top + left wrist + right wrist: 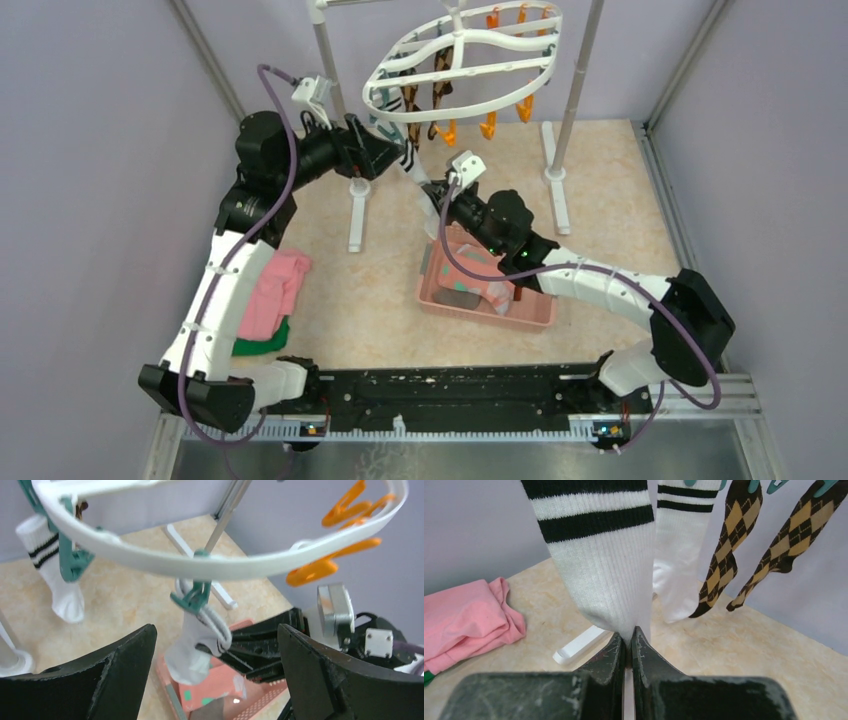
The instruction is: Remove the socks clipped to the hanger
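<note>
Right claw [628,645] gripped white striped sock [599,570] hanging under hanger [150,557]. Left claw [215,635] stood wide, empty, below hanger's teal clip [192,597]. Judged mid-removal; next move wanted left claw closing on the clip while right held the sock.

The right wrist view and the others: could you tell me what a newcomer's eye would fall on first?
Filling the right wrist view, a white sock with black stripes hangs into the shut right gripper, which pinches its lower part. Beside it, at upper right, dangle two argyle socks. In the left wrist view the white hanger arcs overhead with orange clips, the left gripper open beneath it.
</note>
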Tool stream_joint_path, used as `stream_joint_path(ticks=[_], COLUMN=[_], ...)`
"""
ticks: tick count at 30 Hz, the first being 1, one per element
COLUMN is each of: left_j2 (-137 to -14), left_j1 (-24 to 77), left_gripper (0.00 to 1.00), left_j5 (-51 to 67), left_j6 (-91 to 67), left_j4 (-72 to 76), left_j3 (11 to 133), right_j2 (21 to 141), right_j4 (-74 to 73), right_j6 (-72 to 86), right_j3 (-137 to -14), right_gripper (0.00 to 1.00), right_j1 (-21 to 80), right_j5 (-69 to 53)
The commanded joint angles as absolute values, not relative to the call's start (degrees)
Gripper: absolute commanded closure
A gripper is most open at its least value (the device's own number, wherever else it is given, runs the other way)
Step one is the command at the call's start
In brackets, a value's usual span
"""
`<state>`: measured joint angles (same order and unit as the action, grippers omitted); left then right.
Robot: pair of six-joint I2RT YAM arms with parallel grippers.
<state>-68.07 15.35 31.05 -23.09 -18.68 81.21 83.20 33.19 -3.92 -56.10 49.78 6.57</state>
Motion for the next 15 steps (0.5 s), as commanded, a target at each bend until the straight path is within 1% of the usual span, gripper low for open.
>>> stream_joint_path(ticks=[1, 6, 15], left_j2=[-71.84, -76.04, -76.35], left_j1=[15.16, 15.21, 15.18], left_gripper=[0.03, 0.04, 0.1], left_j5=[33.11, 33.6, 31.88], left_j6=[-25.26, -26.95, -27.33], left_j4=[-13.24, -11.89, -12.57], left_j3=[87.61, 91.5, 91.63], right_j2=[78.49, 77.8, 79.68], right_j4=[34.26, 33.32, 33.37], right_j6=[-3.75, -2.8, -0.44], right_j3=[-53.79, -53.61, -56.44], right_gripper=[1.0, 1.0, 1.0], right_j1=[50.27, 50.22, 50.26], right_j5=[8.76, 8.25, 5.68])
